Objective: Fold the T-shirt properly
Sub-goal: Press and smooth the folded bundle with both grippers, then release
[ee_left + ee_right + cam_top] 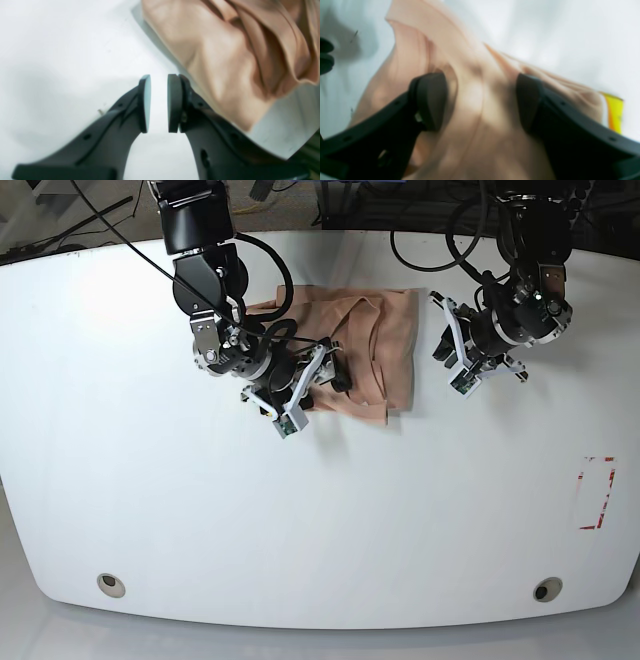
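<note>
While the peach, salmon-pink soft cotton T-shirt (350, 350) lies bunched and partly folded on the white table (300, 510) toward its far edge, both arms sit at its sides. Right black gripper (481, 102) is over the shirt's near-left part, jaws spread wide with rumpled cloth between and under the pads; right wrist view is blurry, so cannot tell whether the pads actually press the fabric or just straddle it. In the base view its fingertips are partly lost against the cloth and cables. Left black gripper (159, 103) is over bare table just beside the shirt's right edge, pads (145, 103) nearly together with a thin gap, nothing between them. Left wrist view cuts the shirt off at top and right, only a folded corner (225, 62) showing, soft focus. A yellow strip (615, 113) shows at the right of the right wrist view, too blurred to identify. Sleeves and collar are hard to pick out in any view. Red-marked rectangle (596, 492) sits on the table near the right edge, well apart from the shirt
</note>
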